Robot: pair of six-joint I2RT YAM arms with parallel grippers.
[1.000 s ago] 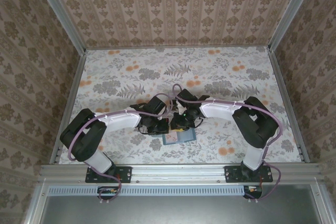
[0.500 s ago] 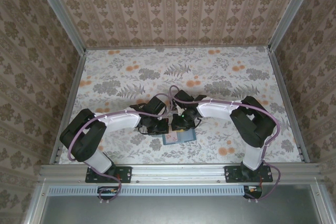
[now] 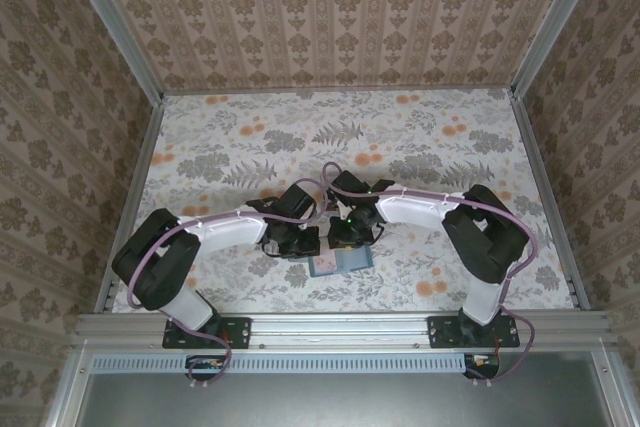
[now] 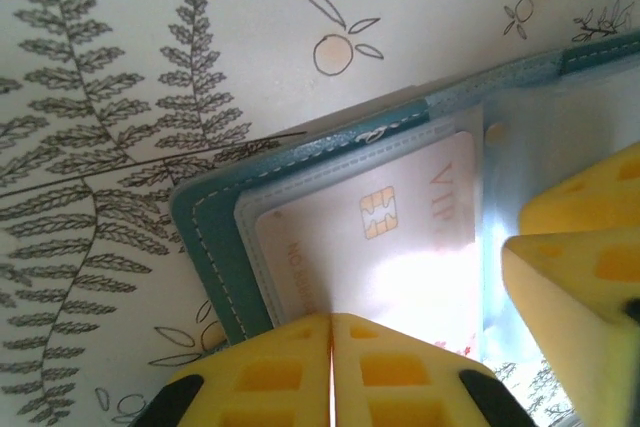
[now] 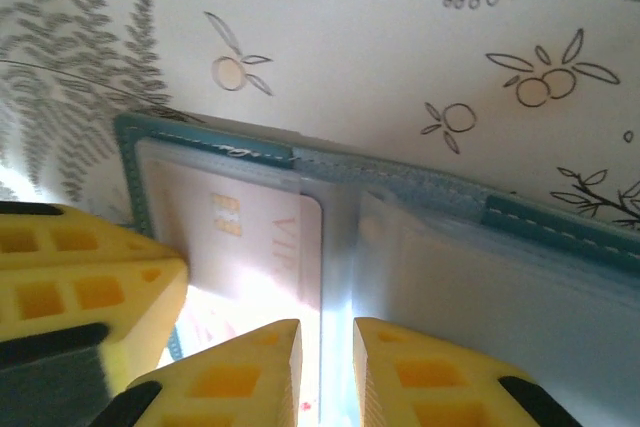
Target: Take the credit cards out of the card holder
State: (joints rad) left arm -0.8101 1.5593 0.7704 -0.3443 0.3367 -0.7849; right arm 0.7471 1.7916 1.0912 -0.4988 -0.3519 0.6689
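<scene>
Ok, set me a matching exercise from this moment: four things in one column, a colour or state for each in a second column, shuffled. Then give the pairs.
Column one
1. card holder
2. credit card
3. left hand
4. tablecloth

Column two
A. fingers pressed together
B. white, printed with grey ferns
C. teal with a stitched edge, lying open
D. pale pink with a gold chip, under a clear sleeve

Pairs: 1-C, 2-D, 3-A, 4-B
</scene>
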